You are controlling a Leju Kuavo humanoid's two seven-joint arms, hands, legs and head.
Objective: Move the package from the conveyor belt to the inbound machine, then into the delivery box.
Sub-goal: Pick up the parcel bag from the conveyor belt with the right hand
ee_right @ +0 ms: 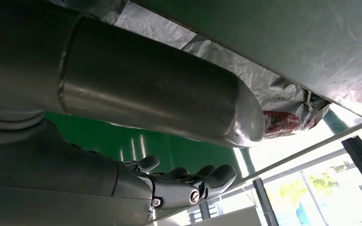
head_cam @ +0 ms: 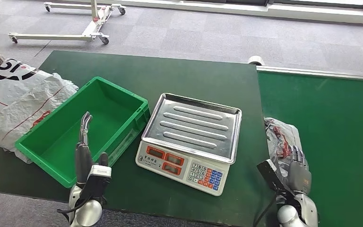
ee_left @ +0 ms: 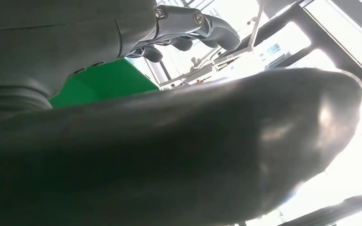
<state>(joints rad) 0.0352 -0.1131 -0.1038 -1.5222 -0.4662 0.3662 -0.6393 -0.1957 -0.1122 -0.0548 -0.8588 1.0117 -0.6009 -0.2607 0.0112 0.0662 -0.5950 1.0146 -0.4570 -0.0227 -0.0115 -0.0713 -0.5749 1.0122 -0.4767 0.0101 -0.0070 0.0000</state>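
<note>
The package (head_cam: 278,135), a crinkled clear bag with red contents, lies on the left edge of the green conveyor belt (head_cam: 331,123). My right hand (head_cam: 298,169) is at its near end, fingers spread and reaching its near edge. In the right wrist view the thumb lies along the package (ee_right: 283,121) while the fingers (ee_right: 188,182) stay apart from it over the belt. The inbound machine, a scale (head_cam: 189,142) with a steel tray, stands mid-table. The delivery box, a green bin (head_cam: 66,156), is to its left. My left hand (head_cam: 85,146) hovers over the bin's near wall, fingers extended and holding nothing.
A crumpled white plastic bag (head_cam: 19,101) lies left of the bin. A roll of tape (head_cam: 255,60) sits at the table's far corner. A white wheeled frame (head_cam: 75,28) stands on the carpet behind. The table's front edge (head_cam: 170,215) runs close to my arms.
</note>
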